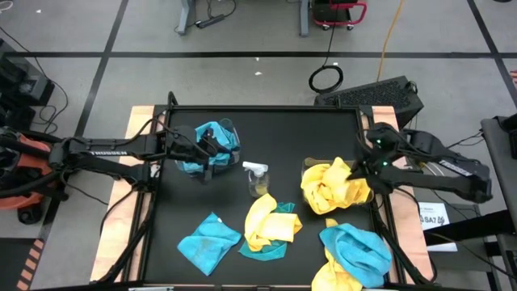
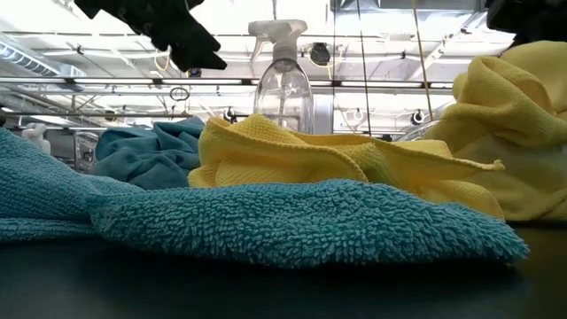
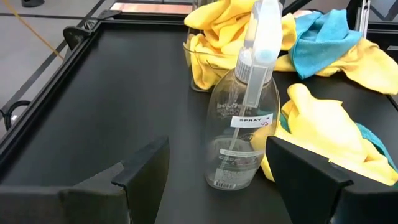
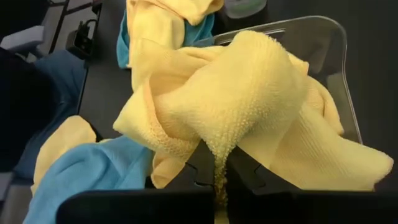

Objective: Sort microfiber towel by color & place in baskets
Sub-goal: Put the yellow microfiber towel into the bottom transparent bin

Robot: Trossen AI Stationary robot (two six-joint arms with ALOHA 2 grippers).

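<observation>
Right claw (image 4: pixel 219 186): we found it pinched tight on a yellow towel (image 4: pixel 249 99), nubbly and bunched, hanging over the clear plastic basket (image 4: pixel 336 56) with rounded corners, already piled with yellow cloth.

Left claw (image 3: pixel 227 168): we noted its fingers spread wide, holding nothing, hovering by the other basket (image 1: pixel 208 149), which held turquoise towels.

Spray bottle (image 1: pixel 258 179): clear, upright, between the two baskets.

Loose towels: we counted a flat turquoise one (image 1: pixel 210 241), a yellow-and-teal heap (image 1: pixel 271 226), and a blue-on-yellow heap (image 1: pixel 355 252), all soft and crumpled.
</observation>
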